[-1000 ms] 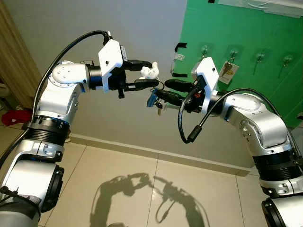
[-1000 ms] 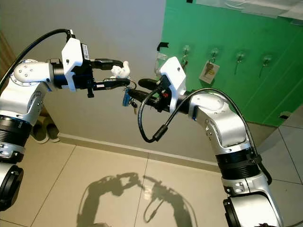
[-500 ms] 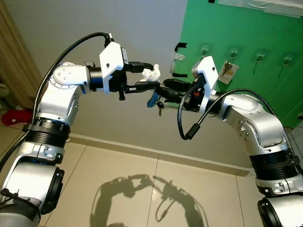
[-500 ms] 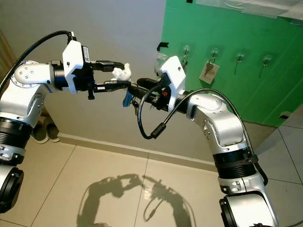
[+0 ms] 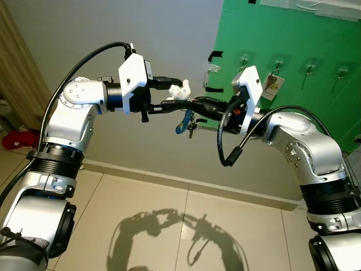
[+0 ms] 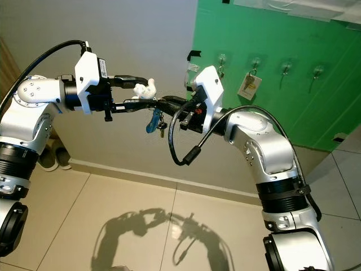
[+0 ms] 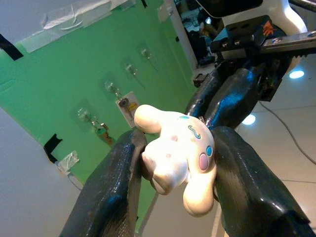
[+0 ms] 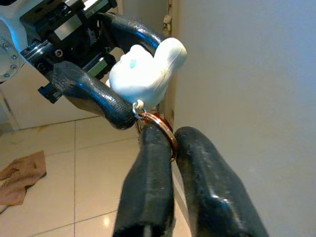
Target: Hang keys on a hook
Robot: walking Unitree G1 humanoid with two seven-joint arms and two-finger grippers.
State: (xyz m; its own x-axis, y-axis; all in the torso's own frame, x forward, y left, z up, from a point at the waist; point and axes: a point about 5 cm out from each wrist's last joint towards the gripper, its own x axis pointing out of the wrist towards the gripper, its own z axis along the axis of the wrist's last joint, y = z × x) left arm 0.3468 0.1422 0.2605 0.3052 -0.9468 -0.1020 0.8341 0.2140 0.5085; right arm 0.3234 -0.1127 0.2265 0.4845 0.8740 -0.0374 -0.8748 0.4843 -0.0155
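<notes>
Keys (image 5: 185, 122) now dangle lower and freer below the meeting point of the two grippers than a second ago, when they sat tucked against the right fingers; the right gripper (image 5: 194, 105) has stayed about where it was, and the black fingertips overlap in view. The bunch hangs in mid-air before the grey wall (image 5: 169, 34), with a blue piece and a darker key visible. Its white plush charm (image 7: 177, 152) is clamped between the left gripper's (image 5: 179, 93) two fingers, closed on it from both sides. A red-gold key ring (image 8: 162, 127) hangs from the charm by a small link, and the right gripper's fingers are nearly together at the ring, one finger passing through or against it; whether they pinch it firmly cannot be told. To the robot's right stands a green board (image 5: 316, 39) with a row of clear hooks (image 5: 309, 69), one carrying a tagged key (image 5: 271, 86). No writing is legible anywhere.
</notes>
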